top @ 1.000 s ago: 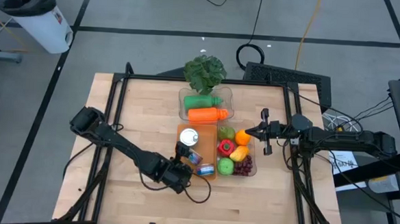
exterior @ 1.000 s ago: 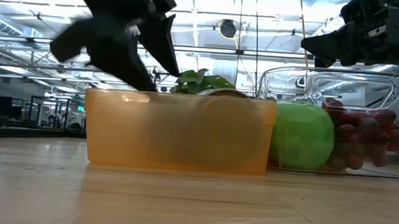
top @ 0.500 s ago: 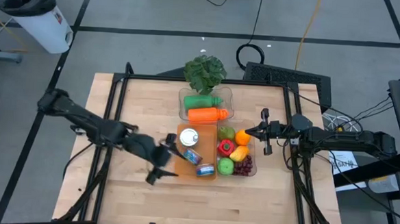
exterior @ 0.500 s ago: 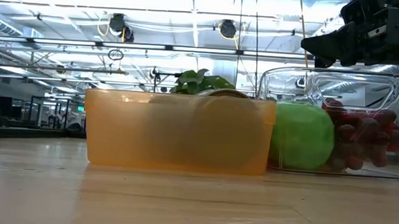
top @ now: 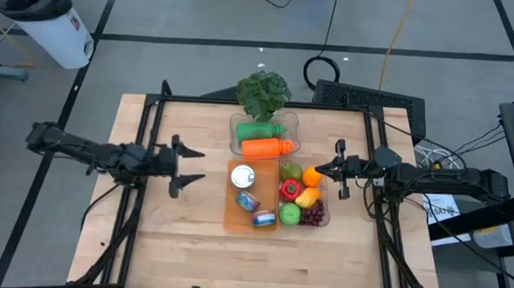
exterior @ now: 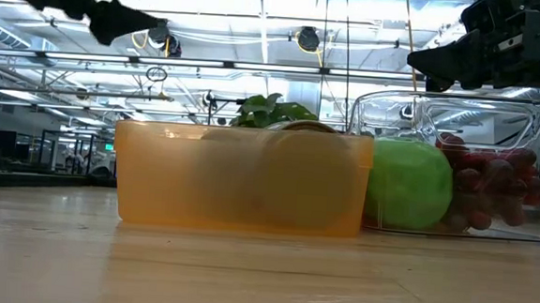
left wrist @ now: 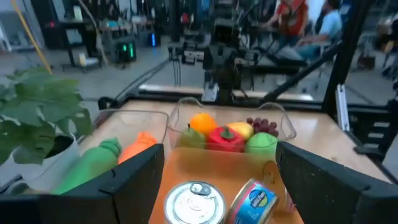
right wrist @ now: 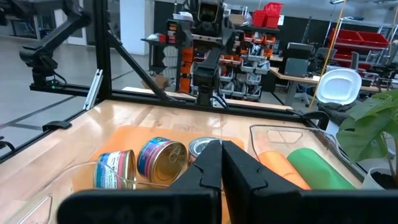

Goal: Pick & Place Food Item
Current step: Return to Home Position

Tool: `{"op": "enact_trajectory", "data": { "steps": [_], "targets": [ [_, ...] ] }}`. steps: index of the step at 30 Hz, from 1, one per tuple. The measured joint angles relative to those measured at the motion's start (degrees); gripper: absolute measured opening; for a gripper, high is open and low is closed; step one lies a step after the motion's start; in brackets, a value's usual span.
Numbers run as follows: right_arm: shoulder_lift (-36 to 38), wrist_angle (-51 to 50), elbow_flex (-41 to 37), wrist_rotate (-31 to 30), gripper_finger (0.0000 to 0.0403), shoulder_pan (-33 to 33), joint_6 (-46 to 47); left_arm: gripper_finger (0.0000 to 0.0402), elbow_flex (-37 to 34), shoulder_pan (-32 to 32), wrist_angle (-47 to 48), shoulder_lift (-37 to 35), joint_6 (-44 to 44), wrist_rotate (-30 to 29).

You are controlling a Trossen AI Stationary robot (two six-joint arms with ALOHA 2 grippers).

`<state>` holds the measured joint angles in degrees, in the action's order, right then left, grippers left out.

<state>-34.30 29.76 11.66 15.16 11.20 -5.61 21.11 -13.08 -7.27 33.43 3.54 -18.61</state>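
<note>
Homing step. Left tool (top: 197, 166), jaws apart and empty, faces the orange bin (top: 230, 215) of tuna cans (top: 247, 201) just ahead; right tool (top: 338, 169), jaws together, waits beyond it. Next move, probably: full retraction.

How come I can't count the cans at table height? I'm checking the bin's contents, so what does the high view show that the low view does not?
Only the high view: three tuna cans inside the orange bin, plus the green bottle and orange bottle in the clear tray behind it. Only the low view: the room and ceiling lights beyond the table; the bin's cloudy wall keeps the cans uncountable. Both: the bin, green apple, grapes, plant, left gripper left of the bin, right gripper right of it.
</note>
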Motion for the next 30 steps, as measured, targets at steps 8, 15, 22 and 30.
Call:
{"op": "enact_trajectory", "data": {
  "steps": [8, 15, 22, 30],
  "targets": [
    [0.0, -0.02, 0.0, 0.0, 0.0, 0.02, 0.0, 0.0305, -7.18, 0.0, -0.17, -14.27, -2.95, -0.4],
    [0.0, -0.01, 0.0, 0.0, 0.0, 0.02, -0.02, 0.0308, -9.37, 0.0, 4.94, -24.78, -9.06, -4.48],
    [0.0, 0.0, 0.0, 0.0, 0.0, 0.02, -0.01, 0.0323, -12.63, 0.0, 7.86, -31.11, -7.0, -3.94],
    [0.0, 0.0, 0.0, 0.0, 0.0, 0.0, 0.0, 0.0316, -17.91, 0.0, 8.03, -32.9, -2.29, -2.83]
  ]
}}
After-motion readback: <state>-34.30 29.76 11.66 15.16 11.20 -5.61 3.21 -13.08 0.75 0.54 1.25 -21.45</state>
